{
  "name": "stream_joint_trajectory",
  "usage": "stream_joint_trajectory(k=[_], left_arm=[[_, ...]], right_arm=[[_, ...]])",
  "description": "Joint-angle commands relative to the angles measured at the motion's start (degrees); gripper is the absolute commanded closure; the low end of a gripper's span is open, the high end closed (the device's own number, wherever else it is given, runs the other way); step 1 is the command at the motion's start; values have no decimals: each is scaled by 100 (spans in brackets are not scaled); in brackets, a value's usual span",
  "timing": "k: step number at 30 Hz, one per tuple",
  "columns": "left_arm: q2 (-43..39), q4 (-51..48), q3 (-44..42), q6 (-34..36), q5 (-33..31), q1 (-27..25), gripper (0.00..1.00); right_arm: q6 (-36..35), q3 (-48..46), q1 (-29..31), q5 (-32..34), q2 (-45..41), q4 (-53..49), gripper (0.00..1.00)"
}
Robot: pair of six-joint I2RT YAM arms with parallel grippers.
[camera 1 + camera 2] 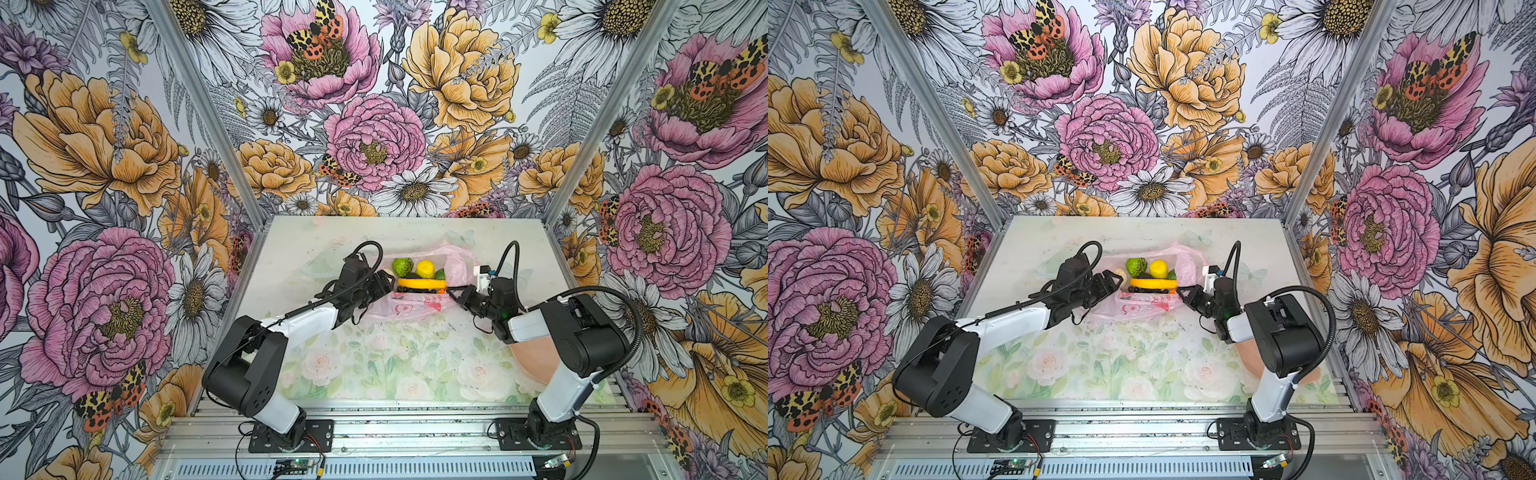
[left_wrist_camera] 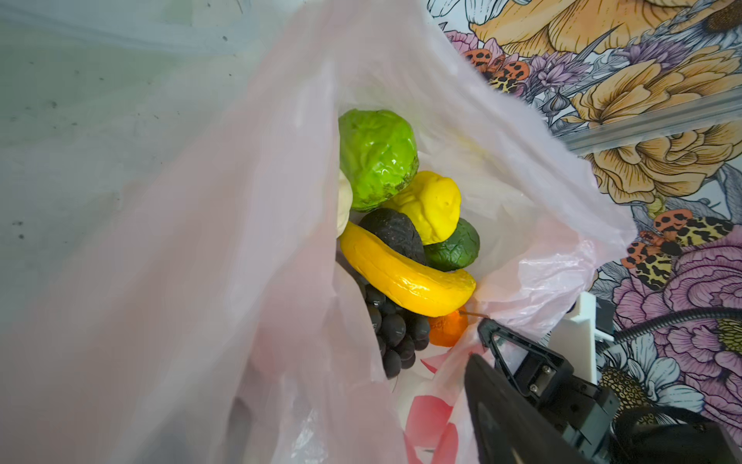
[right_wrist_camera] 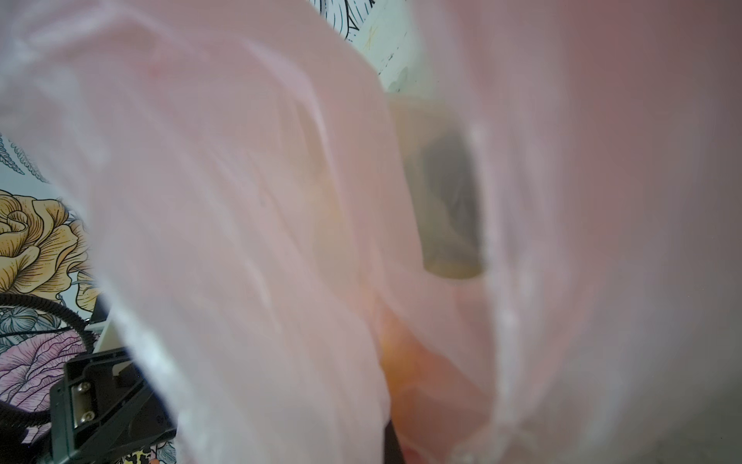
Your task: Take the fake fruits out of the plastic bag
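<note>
I count eight fake fruits [image 2: 401, 277], no two alike, one plastic bag [image 2: 200, 281] and one pink plate [image 1: 534, 359] from here.

Thin, crinkly, translucent pink plastic bag [image 2: 502, 168]. Inside it: glossy, wrinkled lime-green fruit [image 2: 377, 160], glossy banana [image 2: 401, 277], matt lemon [image 2: 429, 209], rough blackish avocado [image 2: 395, 237], smooth dark grapes [image 2: 395, 333].

Your left arm [image 1: 305, 320] and right arm [image 1: 555, 399] wear white shells between black joints; ribbed black conduits [image 2: 682, 314] loop above, and silver screws dot the black right end effector [image 2: 484, 327].
</note>
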Motion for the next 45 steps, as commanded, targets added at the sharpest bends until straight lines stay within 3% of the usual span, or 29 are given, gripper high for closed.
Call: stream_joint_trajectory(k=[1, 6, 11, 16, 24, 34, 40, 42, 45], left_arm=[[216, -517, 204, 83, -167, -68, 23], [389, -580, 260, 225, -9, -79, 40], [39, -268, -254, 281, 54, 37, 76], [-189, 678, -1007, 210, 318, 182, 97], [366, 2438, -1807, -202, 745, 359, 100], [588, 2077, -1215, 152, 636, -6, 100], [586, 1596, -932, 337, 201, -354, 94], [556, 1431, -907, 357, 13, -424, 89], [531, 1296, -885, 404, -126, -474, 82]], right_arm=[[-351, 37, 113, 161, -365, -167, 100], [-516, 59, 112, 284, -559, -484, 100], [-371, 92, -130, 290, -520, -429, 100], [-195, 268, -279, 159, -255, -126, 100], [117, 923, -397, 98, 626, 412, 100], [-264, 2687, -74, 28, 1298, -777, 100], [-529, 2222, -100, 649, 631, -1681, 40], [-585, 2026, -95, 835, 367, -1997, 31], [-559, 1756, -34, 1029, 55, -2303, 24]])
